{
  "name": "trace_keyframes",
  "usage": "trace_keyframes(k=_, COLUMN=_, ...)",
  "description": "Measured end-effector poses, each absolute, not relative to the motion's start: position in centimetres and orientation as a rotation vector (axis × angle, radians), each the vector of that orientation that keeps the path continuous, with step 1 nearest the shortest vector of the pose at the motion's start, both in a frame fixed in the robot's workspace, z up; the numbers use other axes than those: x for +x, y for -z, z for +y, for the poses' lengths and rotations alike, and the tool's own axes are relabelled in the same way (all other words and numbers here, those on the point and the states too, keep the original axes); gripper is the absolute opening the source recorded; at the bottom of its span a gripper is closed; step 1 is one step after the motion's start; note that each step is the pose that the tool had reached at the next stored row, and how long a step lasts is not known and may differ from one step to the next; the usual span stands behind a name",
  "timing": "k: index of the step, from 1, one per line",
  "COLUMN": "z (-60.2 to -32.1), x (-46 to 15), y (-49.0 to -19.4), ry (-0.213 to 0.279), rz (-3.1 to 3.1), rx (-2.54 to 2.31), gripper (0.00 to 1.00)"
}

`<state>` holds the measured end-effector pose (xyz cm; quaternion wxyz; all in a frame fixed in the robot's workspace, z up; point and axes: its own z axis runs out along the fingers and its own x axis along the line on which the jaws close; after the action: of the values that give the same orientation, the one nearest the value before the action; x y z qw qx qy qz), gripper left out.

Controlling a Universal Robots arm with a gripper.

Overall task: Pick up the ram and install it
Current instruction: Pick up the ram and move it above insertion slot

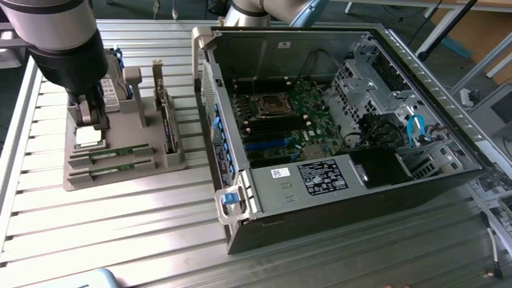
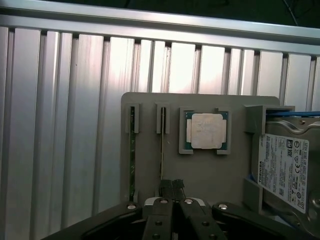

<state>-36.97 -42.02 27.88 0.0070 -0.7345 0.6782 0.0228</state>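
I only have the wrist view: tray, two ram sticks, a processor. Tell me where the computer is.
Observer: The computer case lies open on the table, to the exterior view's right of the tray.
Operator: Report what's inside it.
Observer: A green motherboard faces up, with a processor socket on it.
Operator: Name anything on the tray I'm missing.
Observer: A dark expansion card stands upright along the tray's edge nearest the case.

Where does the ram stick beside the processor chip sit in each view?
Exterior view: the ram stick lies on the grey tray, at the exterior view's left.
Wrist view: it stands edge-on in its slot, just ahead of the end effector.
Shared landmark: the grey tray.
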Motion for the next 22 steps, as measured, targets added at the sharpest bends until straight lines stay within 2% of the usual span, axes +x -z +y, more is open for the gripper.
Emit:
trace_keyframes(k=14, z=-42.0, x=-37.0, y=-25.9, ry=-0.071, rz=2.121, rx=-2.297, gripper=0.11)
trace_keyframes(k=22, z=-42.0, x=-37.0, y=-25.8, ry=-0.071, rz=2.121, rx=-2.297, gripper=0.11)
